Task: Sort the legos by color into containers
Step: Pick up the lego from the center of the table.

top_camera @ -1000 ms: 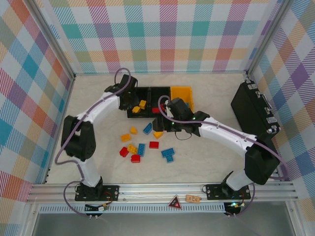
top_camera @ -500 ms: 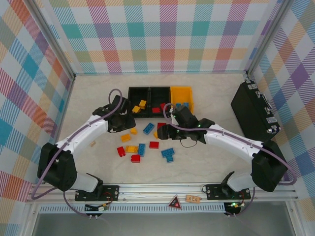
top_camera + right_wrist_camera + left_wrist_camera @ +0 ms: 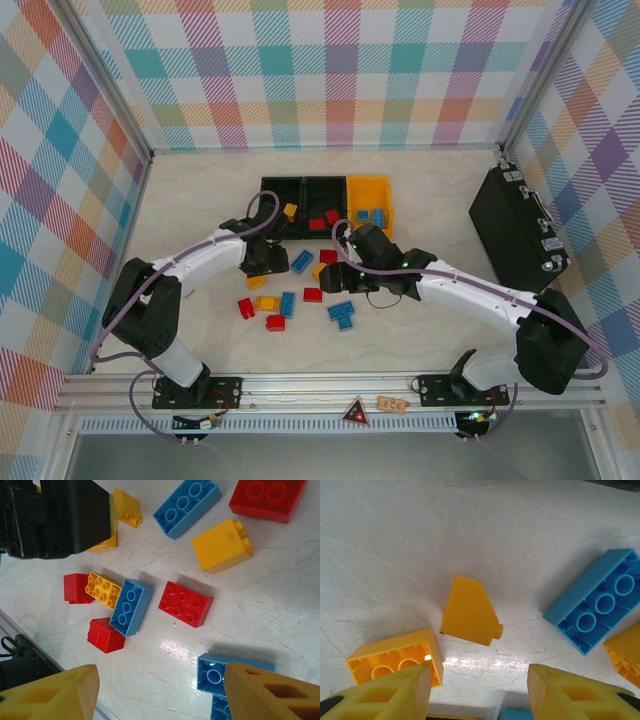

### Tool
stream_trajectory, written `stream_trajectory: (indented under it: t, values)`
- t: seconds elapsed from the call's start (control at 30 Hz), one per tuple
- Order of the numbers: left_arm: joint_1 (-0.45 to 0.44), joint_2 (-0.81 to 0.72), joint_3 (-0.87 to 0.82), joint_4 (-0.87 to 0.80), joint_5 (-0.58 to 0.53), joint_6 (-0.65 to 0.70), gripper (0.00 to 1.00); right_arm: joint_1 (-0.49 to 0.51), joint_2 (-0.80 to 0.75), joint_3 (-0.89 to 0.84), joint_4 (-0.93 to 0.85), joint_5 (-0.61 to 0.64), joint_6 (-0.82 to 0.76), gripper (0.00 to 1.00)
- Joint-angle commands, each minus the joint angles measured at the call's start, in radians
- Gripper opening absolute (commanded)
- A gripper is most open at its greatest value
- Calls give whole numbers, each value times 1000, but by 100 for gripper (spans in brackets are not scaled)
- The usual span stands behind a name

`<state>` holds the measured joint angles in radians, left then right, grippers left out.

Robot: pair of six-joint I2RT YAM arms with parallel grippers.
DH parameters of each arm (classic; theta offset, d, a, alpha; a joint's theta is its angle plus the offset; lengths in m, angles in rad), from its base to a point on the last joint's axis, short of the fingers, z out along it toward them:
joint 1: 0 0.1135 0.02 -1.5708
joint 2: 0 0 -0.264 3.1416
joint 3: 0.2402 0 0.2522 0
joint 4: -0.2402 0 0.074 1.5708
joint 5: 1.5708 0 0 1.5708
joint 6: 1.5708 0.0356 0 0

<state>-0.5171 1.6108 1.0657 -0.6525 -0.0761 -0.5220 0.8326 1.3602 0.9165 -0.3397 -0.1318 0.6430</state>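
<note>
Three joined bins stand at the back: a left black bin (image 3: 275, 190) holding a yellow lego (image 3: 290, 211), a middle black bin (image 3: 322, 187) with red legos (image 3: 332, 216), and a yellow-orange bin (image 3: 369, 186) with blue legos (image 3: 370, 215). Loose legos lie on the table in front. My left gripper (image 3: 266, 263) (image 3: 477, 690) hangs open just above a yellow sloped lego (image 3: 470, 611), beside an upturned yellow brick (image 3: 395, 657) and a blue brick (image 3: 597, 607). My right gripper (image 3: 345, 267) (image 3: 160, 690) is open and empty above a red brick (image 3: 186, 604) and a blue piece (image 3: 220, 675).
A large black latched case (image 3: 515, 225) stands at the right. More loose bricks sit near the front: red (image 3: 275, 322), blue (image 3: 288, 304), yellow (image 3: 267, 303), blue (image 3: 341, 314). Plaid walls enclose the table. The two grippers are close together.
My left arm has come down from the bins and swung right, over the loose yellow bricks. My right gripper has shifted slightly and stays open.
</note>
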Motion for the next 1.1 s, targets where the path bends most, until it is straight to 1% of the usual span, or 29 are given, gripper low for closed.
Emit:
stream_trajectory:
  t: [0.0,0.17,0.33,0.43,0.53,0.63,0.7,0.77,0.97,1.07]
  values:
    - [-7,20,45,-16,-56,24,56,5,1,-4,21,-9,11,67]
    - [-8,97,104,-22,-130,41,56,6,8,-5,35,-17,20,67]
    - [-5,193,160,-25,-141,61,56,6,-12,-11,18,5,14,67]
    - [-6,233,166,-20,-143,55,53,5,-19,-10,8,13,10,67]
    - [-6,258,164,-9,-132,51,48,5,-20,-6,4,17,6,67]
    - [-6,265,163,-7,-129,49,39,6,-14,1,-1,21,1,67]
    - [-6,258,165,-13,-134,50,30,5,-9,6,-2,21,-2,67]
    - [-6,243,170,-22,-138,53,25,5,-5,11,-1,20,-3,67]
    - [-3,173,216,-64,-141,62,20,5,0,23,-5,20,-9,67]
    - [4,149,259,-85,-140,68,19,6,0,34,-13,24,-14,67]
